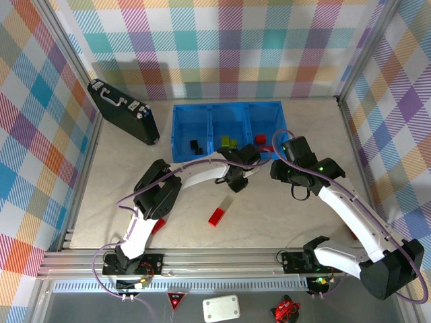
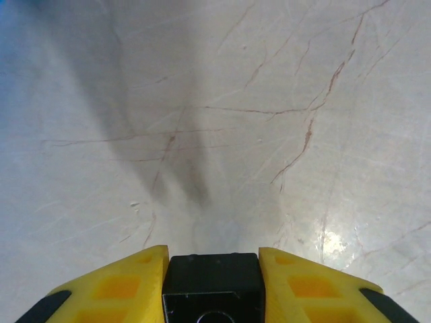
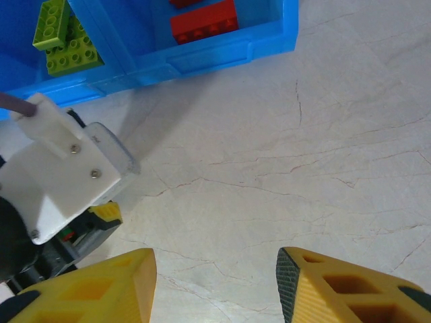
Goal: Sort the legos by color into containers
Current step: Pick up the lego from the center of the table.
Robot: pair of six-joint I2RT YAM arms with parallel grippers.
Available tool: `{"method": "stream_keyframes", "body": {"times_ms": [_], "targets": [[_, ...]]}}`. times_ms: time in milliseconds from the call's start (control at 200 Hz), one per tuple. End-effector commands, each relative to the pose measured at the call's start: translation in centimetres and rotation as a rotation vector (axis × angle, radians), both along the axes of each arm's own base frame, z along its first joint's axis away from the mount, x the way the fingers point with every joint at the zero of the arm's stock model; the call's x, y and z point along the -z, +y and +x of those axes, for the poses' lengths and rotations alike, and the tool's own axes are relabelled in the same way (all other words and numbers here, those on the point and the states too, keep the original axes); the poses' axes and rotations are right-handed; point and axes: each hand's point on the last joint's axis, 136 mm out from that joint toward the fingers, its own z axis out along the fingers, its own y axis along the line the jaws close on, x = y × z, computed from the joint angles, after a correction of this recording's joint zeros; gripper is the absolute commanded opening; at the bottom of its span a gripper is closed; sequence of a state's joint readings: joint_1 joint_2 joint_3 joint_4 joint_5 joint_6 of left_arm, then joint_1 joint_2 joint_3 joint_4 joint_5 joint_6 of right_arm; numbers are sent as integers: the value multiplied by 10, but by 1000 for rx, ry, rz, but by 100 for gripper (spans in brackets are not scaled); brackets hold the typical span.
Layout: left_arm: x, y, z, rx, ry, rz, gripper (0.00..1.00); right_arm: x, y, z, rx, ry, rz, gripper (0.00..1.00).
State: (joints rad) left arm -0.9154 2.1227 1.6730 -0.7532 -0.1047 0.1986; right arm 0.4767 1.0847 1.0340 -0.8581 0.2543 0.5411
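The blue tray (image 1: 227, 121) holds black legos (image 1: 195, 145) in its left compartment, lime green legos (image 1: 229, 141) in the middle one and red legos (image 1: 261, 139) in the right one. My left gripper (image 1: 237, 180) hovers over the table just in front of the tray. In the left wrist view the left gripper (image 2: 212, 256) is shut on a black lego (image 2: 213, 279) pinched between its yellow fingers. My right gripper (image 3: 215, 262) is open over bare tabletop near the tray's right front corner (image 3: 269, 37), with nothing between its fingers. Green legos (image 3: 64, 42) and a red lego (image 3: 204, 20) lie in the tray.
A red lego lies on the table in front of the left gripper. A black case (image 1: 124, 111) sits at the back left. A small red piece (image 1: 158, 226) shows beside the left arm's elbow. Plaid walls enclose the table.
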Motion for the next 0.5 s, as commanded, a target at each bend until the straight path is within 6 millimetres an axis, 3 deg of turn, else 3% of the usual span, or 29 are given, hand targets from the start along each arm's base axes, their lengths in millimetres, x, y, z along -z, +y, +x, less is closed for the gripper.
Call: {"method": "stream_keyframes", "body": {"times_ms": [0, 210, 495], "targets": [[-36, 7, 9, -44, -76, -54, 32, 2, -6, 0, 19, 0, -15, 52], [-66, 28, 29, -173, -120, -148, 32, 4, -5, -1, 20, 4, -10, 51], [-99, 73, 66, -409, -164, -226, 31, 4, -4, -1, 22, 6, -4, 52]]}}
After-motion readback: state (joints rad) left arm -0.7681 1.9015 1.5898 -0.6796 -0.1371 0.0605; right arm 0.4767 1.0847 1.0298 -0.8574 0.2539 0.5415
